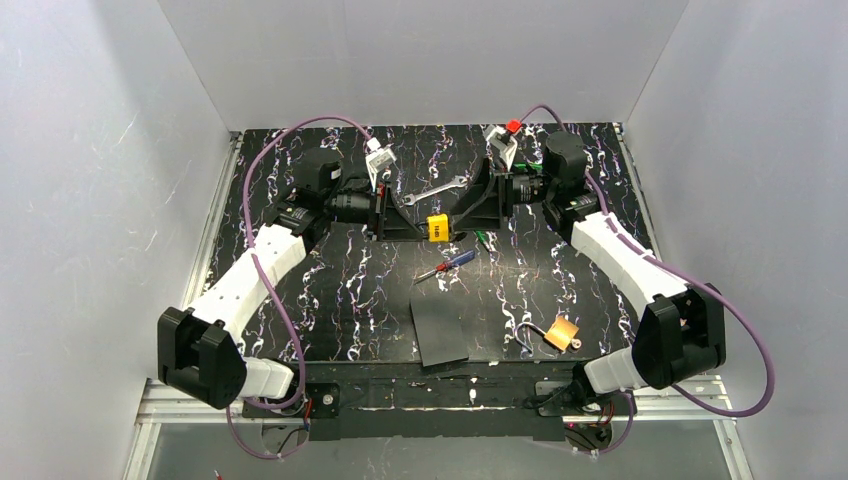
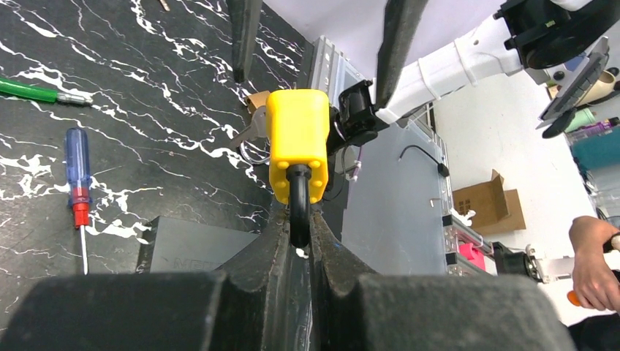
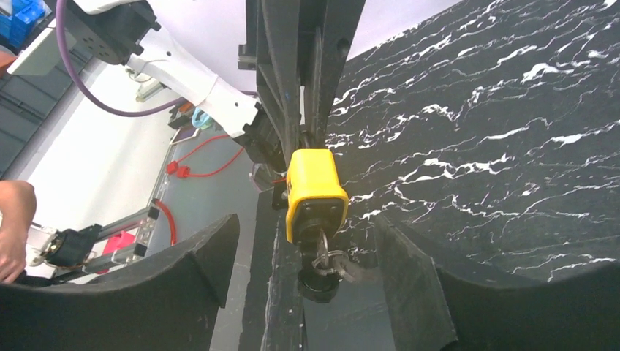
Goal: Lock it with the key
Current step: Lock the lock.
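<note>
A yellow padlock [image 1: 438, 227] with a black shackle [image 2: 298, 208] hangs in the air between both grippers, above the table. My left gripper [image 2: 300, 219] is shut on the shackle and holds the lock up. A small silvery key [image 3: 322, 245] sticks in the keyhole on the lock's underside [image 3: 314, 194], with a key ring and a black cap [image 3: 319, 287] hanging from it. My right gripper [image 3: 307, 245] is open, one finger on each side of the key without touching it. The key ring also shows in the left wrist view [image 2: 252, 133].
A red-and-blue-handled screwdriver [image 1: 447, 265] and a green-handled one [image 1: 483, 238] lie below the lock. A wrench [image 1: 435, 190] lies behind it. A black pad [image 1: 440, 330] and a brass padlock [image 1: 562, 333] sit near the front edge.
</note>
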Controlling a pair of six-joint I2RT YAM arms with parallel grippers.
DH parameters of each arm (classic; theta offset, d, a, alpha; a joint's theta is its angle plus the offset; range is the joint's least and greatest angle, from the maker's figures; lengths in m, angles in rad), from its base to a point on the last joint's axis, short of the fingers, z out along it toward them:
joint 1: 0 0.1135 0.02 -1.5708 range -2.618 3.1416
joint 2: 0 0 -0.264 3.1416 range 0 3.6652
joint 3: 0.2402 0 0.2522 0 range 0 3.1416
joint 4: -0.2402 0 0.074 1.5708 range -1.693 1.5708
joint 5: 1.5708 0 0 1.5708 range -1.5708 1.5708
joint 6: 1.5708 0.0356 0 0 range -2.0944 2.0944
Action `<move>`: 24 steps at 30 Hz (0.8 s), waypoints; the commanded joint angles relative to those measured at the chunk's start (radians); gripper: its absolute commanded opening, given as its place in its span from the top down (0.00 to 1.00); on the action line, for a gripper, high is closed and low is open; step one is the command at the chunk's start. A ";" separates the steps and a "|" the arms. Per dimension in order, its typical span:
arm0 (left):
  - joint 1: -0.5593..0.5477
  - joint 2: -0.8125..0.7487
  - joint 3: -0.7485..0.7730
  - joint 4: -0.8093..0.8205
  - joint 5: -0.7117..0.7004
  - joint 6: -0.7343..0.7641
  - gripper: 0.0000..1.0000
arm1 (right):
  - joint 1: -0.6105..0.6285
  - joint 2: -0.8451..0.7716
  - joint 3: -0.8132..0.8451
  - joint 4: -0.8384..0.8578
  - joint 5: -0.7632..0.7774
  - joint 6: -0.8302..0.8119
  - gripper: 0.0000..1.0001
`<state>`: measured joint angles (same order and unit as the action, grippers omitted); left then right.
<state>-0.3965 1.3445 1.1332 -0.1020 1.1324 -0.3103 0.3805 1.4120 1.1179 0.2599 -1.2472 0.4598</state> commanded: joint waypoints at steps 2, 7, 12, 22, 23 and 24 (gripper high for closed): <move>-0.001 -0.057 -0.007 0.020 0.097 0.020 1.00 | -0.005 -0.037 0.037 -0.156 -0.032 -0.166 0.34; -0.003 -0.059 -0.007 0.018 0.100 0.025 1.00 | -0.005 -0.041 0.035 -0.183 -0.039 -0.191 0.48; -0.002 -0.057 -0.009 0.016 0.087 0.028 1.00 | -0.005 -0.044 0.025 -0.195 -0.035 -0.200 0.52; -0.002 -0.047 -0.002 -0.004 0.069 0.037 1.00 | -0.005 -0.047 0.021 -0.195 -0.029 -0.205 0.76; -0.001 -0.047 -0.001 -0.006 0.069 0.040 1.00 | -0.005 -0.047 0.020 -0.196 -0.027 -0.205 0.79; -0.001 -0.046 -0.001 -0.008 0.069 0.041 1.00 | -0.005 -0.047 0.020 -0.197 -0.026 -0.206 0.82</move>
<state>-0.3965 1.3441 1.1210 -0.1153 1.1675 -0.2887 0.3798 1.4014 1.1179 0.0521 -1.2610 0.2697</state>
